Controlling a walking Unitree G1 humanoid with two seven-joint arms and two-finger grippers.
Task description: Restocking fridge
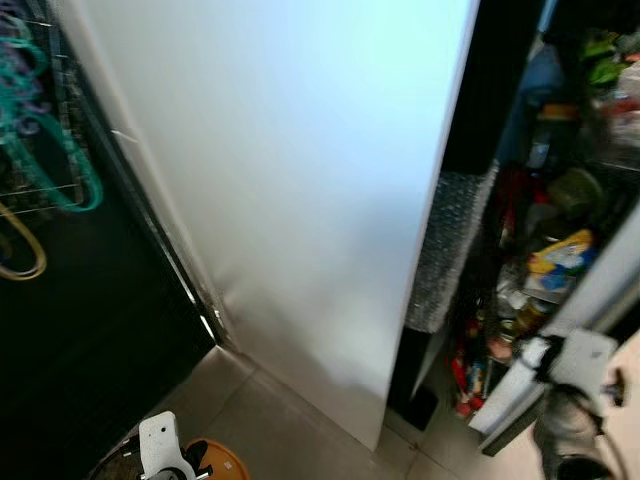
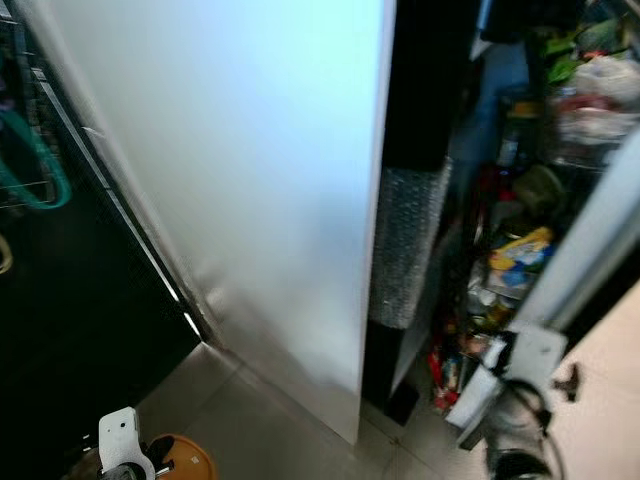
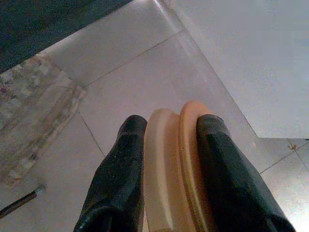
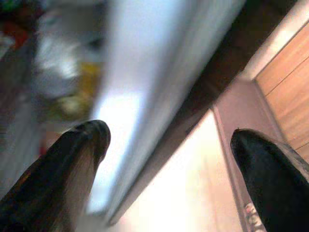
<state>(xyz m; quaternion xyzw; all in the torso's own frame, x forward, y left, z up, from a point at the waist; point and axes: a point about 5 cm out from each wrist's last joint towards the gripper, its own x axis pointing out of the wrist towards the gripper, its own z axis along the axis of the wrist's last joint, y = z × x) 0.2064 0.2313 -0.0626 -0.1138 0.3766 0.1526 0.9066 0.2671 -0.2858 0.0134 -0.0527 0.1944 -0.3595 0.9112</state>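
A tall white panel stands before me. To its right the fridge (image 1: 540,220) is open, with packed shelves holding a yellow packet (image 1: 562,250), bottles and green items. The open door's pale edge (image 1: 590,300) runs down at the right. My right gripper (image 4: 169,145) is open, its fingers (image 4: 72,159) wide apart on either side of that blurred door edge. Low at the left, my left gripper (image 3: 169,145) is shut on a round cream and orange item (image 3: 171,164), also seen as an orange disc (image 1: 222,462) above the tiled floor.
A dark glass panel (image 1: 90,330) with teal hangers (image 1: 45,120) lies to the left. A strip of bubble wrap (image 1: 450,250) hangs by the fridge opening. Grey floor tiles (image 1: 290,430) lie below, with a patterned rug (image 3: 29,116) and wooden flooring (image 4: 289,72).
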